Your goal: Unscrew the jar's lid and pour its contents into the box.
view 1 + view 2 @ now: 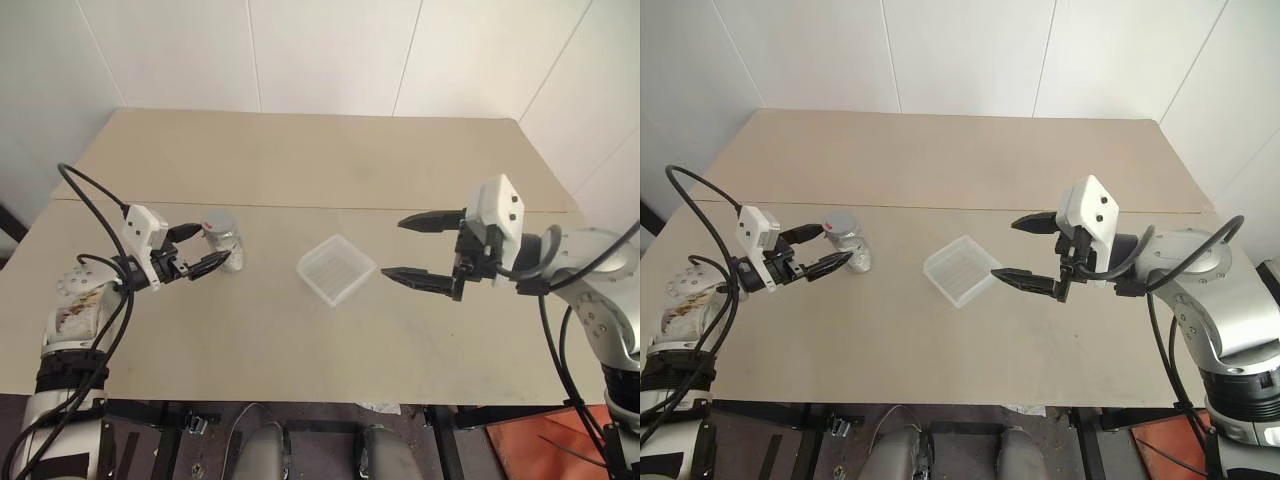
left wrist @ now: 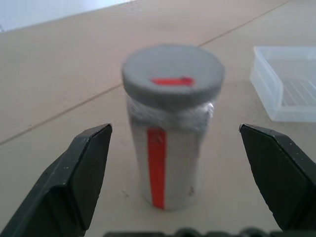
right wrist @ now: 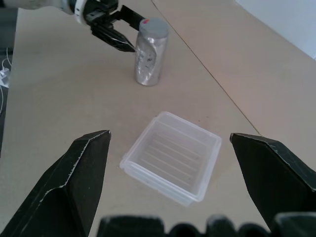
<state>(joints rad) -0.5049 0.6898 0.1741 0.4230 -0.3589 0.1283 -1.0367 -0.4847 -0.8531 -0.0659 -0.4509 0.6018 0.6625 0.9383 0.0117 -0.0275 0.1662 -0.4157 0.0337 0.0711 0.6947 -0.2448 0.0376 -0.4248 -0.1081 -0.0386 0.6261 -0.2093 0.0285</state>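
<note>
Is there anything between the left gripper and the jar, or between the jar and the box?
Nothing visible. The open left gripper already flanks the upright jar, lid on, with no contact evident. Bare table lies between the jar and the box.

I can't make out any contents through the jar's cloudy wall, and up close it reads soft and blurred. The box runs off the right edge of my left wrist view. From overhead, the left hand's fingertips overlap the jar; contact unclear.
</note>
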